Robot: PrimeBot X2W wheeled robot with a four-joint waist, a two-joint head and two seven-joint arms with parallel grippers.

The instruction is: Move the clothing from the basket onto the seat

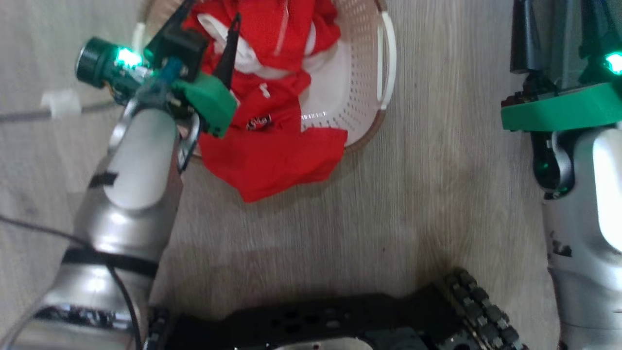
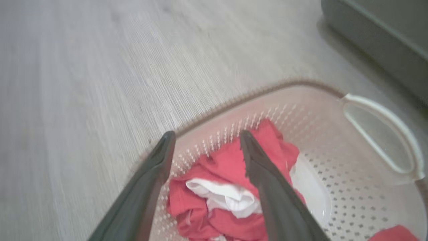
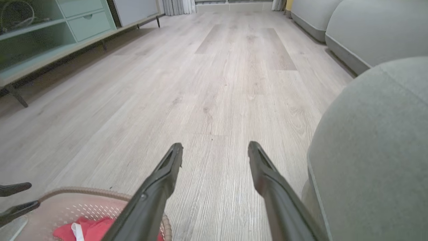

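Your left gripper (image 2: 207, 134), nearest the lens, hangs spread and empty over the clothing (image 1: 272, 97), apparently lined up for a grab. That red heap lies in the basket (image 1: 359, 73), one piece spilling over the near rim. Your right gripper (image 3: 215, 145) hangs wide apart, holding nothing, beside the seat (image 3: 374, 150), likely to stay clear.
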